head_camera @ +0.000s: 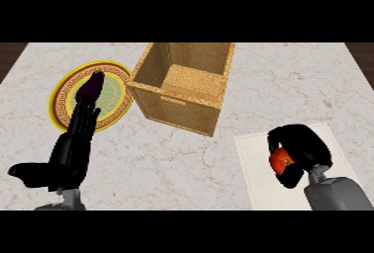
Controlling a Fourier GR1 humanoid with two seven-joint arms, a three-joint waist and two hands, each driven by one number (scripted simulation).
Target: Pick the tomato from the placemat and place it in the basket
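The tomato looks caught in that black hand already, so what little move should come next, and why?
Probably lift it straight up. The right hand is curled round the tomato over the placemat, and the basket has tall walls, so height comes before moving across to it.

Light is even and fairly bright across the marble counter (182,163), with no glare and no hard-edged shadows under the basket (182,86) or the hands. The basket's inner walls are shaded darker toward its floor, while its outer front face is evenly lit. The black right hand (300,148) reads as a near-flat silhouette, surface detail lost; the red tomato (281,160) inside it stays vivid.
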